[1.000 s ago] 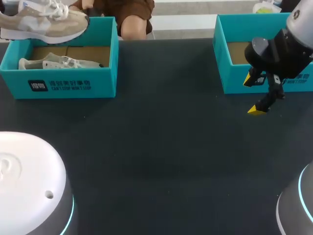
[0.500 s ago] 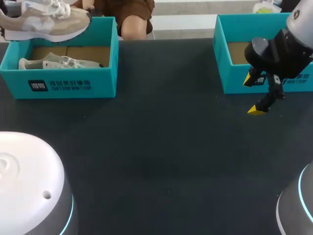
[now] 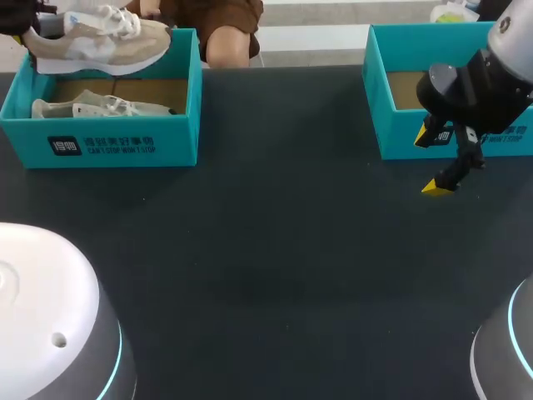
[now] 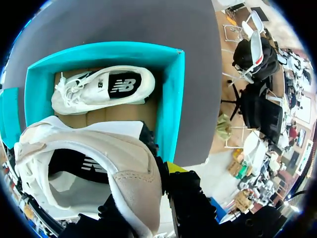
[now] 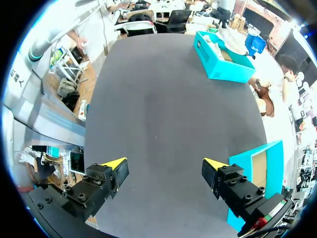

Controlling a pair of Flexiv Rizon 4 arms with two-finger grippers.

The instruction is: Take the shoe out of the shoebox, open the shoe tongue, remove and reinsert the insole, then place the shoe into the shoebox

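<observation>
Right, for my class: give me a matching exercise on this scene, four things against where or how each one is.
Things:
1. beige shoe
2. white shoe
3. right gripper
4. right shoebox

Places or states:
a. lying inside the left shoebox
b. open above the bare table
c. at the table's far right, beyond the gripper
d. held up over the left shoebox's rim

Pairs: 1-d, 2-a, 3-b, 4-c.

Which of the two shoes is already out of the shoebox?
The tan shoe, held in the air over the back corner of the left shoebox; the paler shoe lies on its sole inside it.
</observation>
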